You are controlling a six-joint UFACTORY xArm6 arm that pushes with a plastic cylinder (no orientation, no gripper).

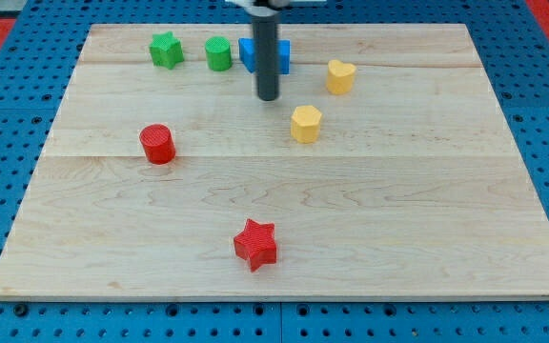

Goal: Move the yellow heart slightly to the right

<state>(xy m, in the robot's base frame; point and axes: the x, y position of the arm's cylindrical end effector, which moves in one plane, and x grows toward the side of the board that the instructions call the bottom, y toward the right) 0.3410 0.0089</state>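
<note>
The yellow heart (340,76) lies near the view's top, right of centre, on the wooden board (398,219). My tip (269,97) is the lower end of the dark rod, which comes down from the view's top. It stands to the left of the heart and slightly lower in the view, a clear gap away. A yellow hexagon (305,124) lies just right of and below the tip. A blue block (254,53) sits behind the rod, partly hidden by it, so its shape is unclear.
A green star (166,50) and a green cylinder (218,53) lie at the view's top left. A red cylinder (157,144) lies at the left. A red star (255,244) lies near the bottom centre. Blue pegboard surrounds the board.
</note>
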